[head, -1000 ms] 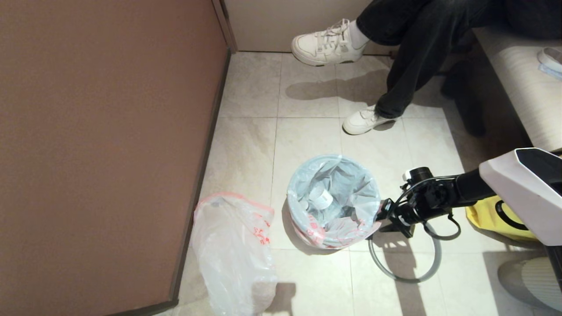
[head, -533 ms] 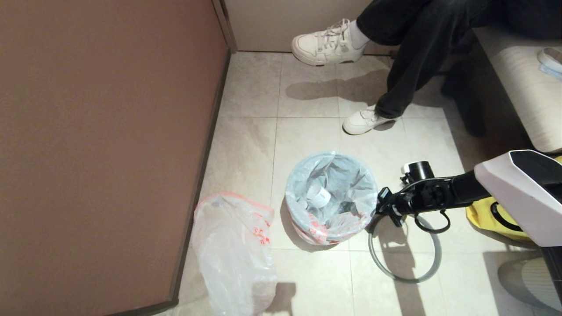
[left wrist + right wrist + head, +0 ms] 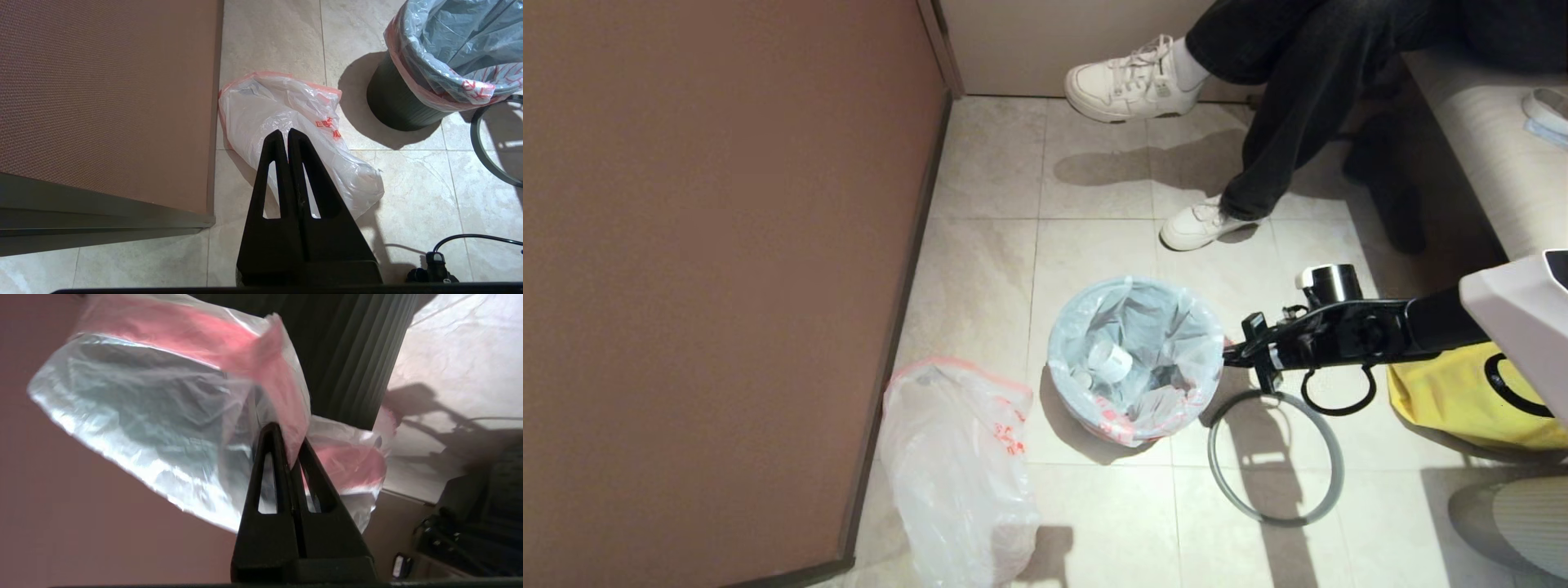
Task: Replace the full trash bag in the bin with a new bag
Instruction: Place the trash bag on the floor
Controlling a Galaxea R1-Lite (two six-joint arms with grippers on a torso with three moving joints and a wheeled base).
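- Pinching the pink edge of the full trash bag (image 3: 171, 428), the right gripper (image 3: 292, 457) has its fingers pressed together on the film at the side of the bin (image 3: 1094, 425) nearest the grey hoop (image 3: 1276, 457); a second ago those fingers stood slightly apart beside the rim.
- Since then the right gripper (image 3: 1235, 353) has risen and swung a little towards the far side of the floor (image 3: 980, 269), and the bag's edge on that side has lifted with it, judging by the pink fold standing free of the dark ribbed wall in the right wrist view.
- That points to the grip having taken; the bag, with a small white cup (image 3: 1112, 360) visible inside, is not yet out of the bin.
- The hoop lies flat on the floor just beside the bin, already off, so nothing clamps the film to the rim.
- The bin stands near the middle of the floor and seems to have shifted slightly towards the brown wall (image 3: 719, 269) as the edge was tugged; a light tub may drag along instead of releasing the bag.
- The new bag (image 3: 956, 474) lies crumpled on the floor by the wall's foot, well apart from the bin.
- The left gripper (image 3: 288, 136) hangs parked above the new bag, fingers together and empty.
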